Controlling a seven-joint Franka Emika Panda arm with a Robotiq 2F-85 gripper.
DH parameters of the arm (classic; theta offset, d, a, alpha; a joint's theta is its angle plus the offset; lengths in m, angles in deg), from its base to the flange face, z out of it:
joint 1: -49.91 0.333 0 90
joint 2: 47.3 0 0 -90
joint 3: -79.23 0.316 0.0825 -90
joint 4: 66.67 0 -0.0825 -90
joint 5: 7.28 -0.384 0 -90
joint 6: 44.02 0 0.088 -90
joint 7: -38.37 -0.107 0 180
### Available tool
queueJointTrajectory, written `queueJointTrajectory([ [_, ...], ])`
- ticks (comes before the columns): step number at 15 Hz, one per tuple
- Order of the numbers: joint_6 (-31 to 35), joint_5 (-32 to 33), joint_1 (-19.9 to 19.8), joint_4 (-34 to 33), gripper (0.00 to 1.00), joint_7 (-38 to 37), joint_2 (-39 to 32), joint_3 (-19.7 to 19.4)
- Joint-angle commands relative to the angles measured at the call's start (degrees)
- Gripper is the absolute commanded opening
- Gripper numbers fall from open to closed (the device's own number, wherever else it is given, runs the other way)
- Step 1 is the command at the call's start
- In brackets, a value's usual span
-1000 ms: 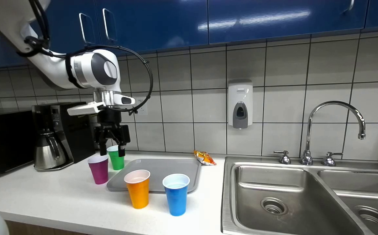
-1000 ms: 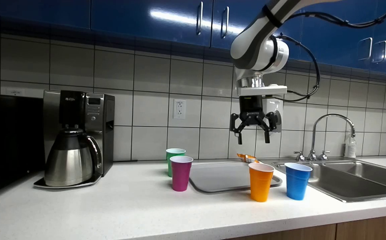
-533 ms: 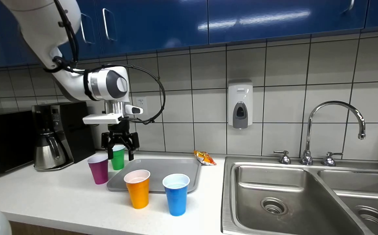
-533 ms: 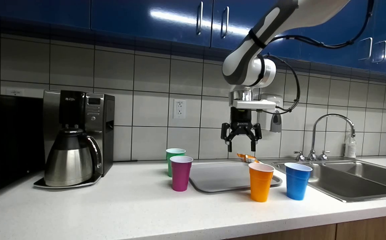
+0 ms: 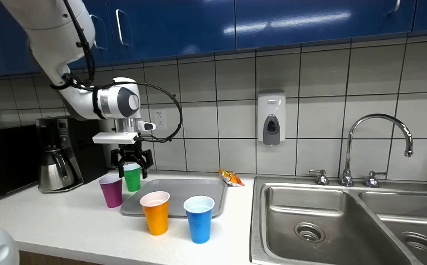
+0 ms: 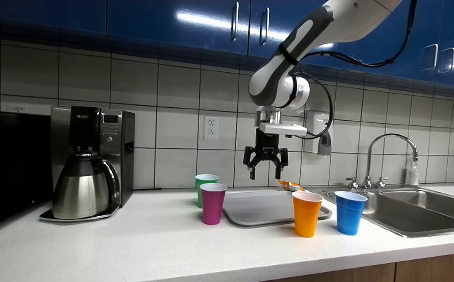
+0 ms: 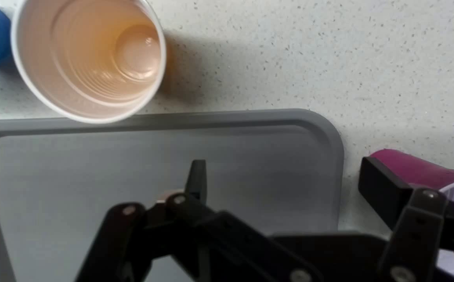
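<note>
Gaping wide and empty, the pincer (image 6: pixel 265 174) hangs, as far as these angles show, above one end of the gray tray (image 6: pixel 258 207) lying on the desk (image 6: pixel 152 243) just beside the upright purple cup (image 6: pixel 213 205).

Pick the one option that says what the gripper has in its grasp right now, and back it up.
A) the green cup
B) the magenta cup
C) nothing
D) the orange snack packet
C: in an exterior view the gripper hangs with its jaws apart and nothing between them, the green cup standing clear off to one side.
</note>
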Motion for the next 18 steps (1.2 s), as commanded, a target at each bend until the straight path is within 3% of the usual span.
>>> queueJointTrajectory([
  [1,2.0,0.4,1.7,-3.5,1.00,0.3,-2.5,-0.2],
  [7,5.8,0.4,4.1,-7.4,1.00,-0.5,-6.7,0.0],
  [18,6.0,0.6,7.2,-15.3,1.00,-1.0,-15.3,-0.3],
])
